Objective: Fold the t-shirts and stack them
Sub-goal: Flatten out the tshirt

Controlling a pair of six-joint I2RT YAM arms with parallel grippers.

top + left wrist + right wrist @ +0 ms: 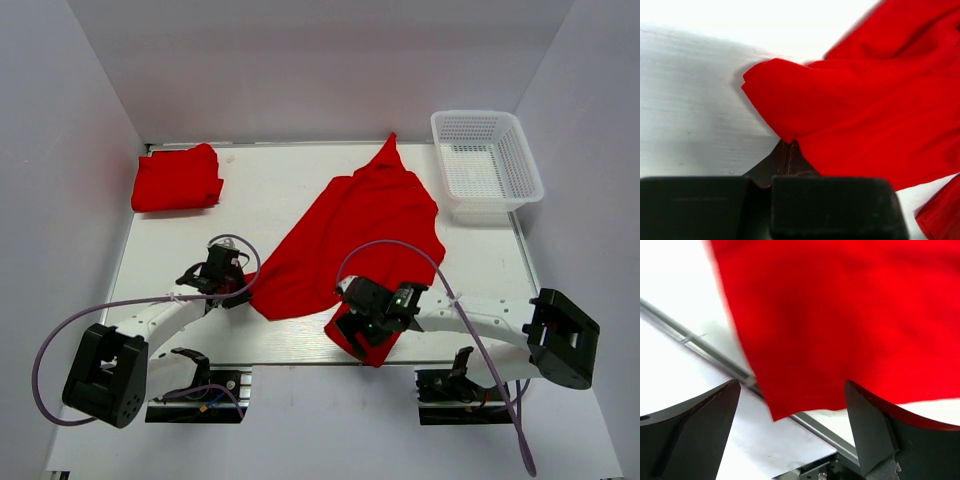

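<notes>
- loose t-shirt (pixel 365 225): bright red, no print, spread crumpled and on a slant across the middle of the bench (pixel 260 190). One point reaches toward the far edge; the near corner spills over the bench's near edge.
- Handling, my read: light, limp cloth with no stiffness. It will sag and drag from wherever it is pinched and may bunch or fold on itself. Not fragile and not slippery. It is far wider than either jaw set, so it needs two holds.
- Best holds look like corners, hem or sleeve edges, where a single layer can be nipped. Mid-panel grabs would likely pick up several layers.
- Surface is soft and matte, with broad shallow wrinkles. The edges are irregular, with no clean rectangle yet.
- folded t-shirt (pixel 176 179): same red cloth, a compact, roughly square bundle at the far-left corner of the bench, well apart from the loose one. Probably the stack spot.
- left gripper (pixel 228 282): at the shirt's left corner. In the wrist view its jaws are together, with a folded tip of cloth tucked between them.
- right gripper (pixel 372 318): over the overhanging near corner. Its jaws are wide apart with nothing clamped, and the cloth lies beyond the black fingers (pixel 880 430).
- Bench is flat, white and smooth, with a metal rail (pixel 700 342) along its near edge.
- basket (pixel 476 115): white plastic mesh, rigid, at the far right, just beside the shirt's edge.
</notes>
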